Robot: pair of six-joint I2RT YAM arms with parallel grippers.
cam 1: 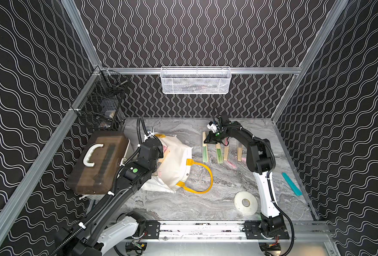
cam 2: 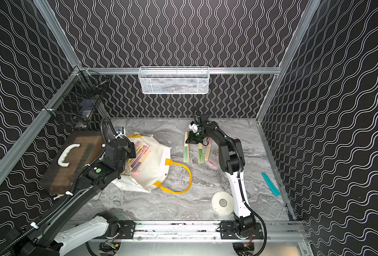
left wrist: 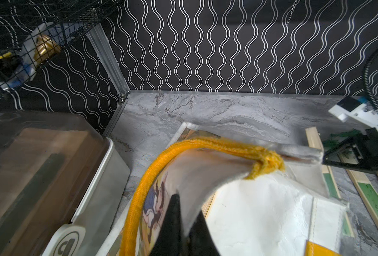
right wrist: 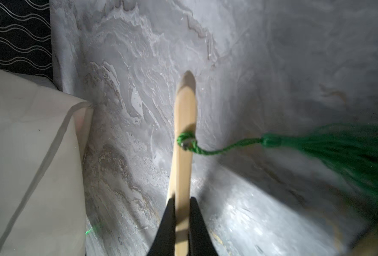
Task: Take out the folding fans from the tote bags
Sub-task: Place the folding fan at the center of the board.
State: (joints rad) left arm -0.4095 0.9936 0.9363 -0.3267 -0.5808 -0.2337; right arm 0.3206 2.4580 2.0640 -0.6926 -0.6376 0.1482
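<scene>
A white canvas tote bag (cam 1: 177, 164) (cam 2: 156, 166) with yellow tube handles (cam 1: 202, 177) lies left of the table's middle, its mouth held up. My left gripper (left wrist: 187, 206) is shut on the bag's upper rim (left wrist: 205, 175), beside the yellow handle (left wrist: 152, 177). Several folding fans (cam 2: 139, 155) show inside the bag. My right gripper (right wrist: 182, 199) (cam 1: 208, 139) is shut on a tan folding fan (right wrist: 184, 115) with a green tassel (right wrist: 338, 150), low over the marble. That fan (cam 1: 205, 150) is the leftmost in a row with three more fans (cam 1: 219, 155) on the table.
A brown-lidded box (cam 1: 99, 159) with a white handle stands against the bag's left side. A white tape roll (cam 1: 245, 202) lies near the right arm's base and a flat teal bar (cam 1: 291, 184) by the right wall. A white mesh basket (cam 1: 195, 81) and a black wire basket (cam 1: 104, 99) hang on the walls.
</scene>
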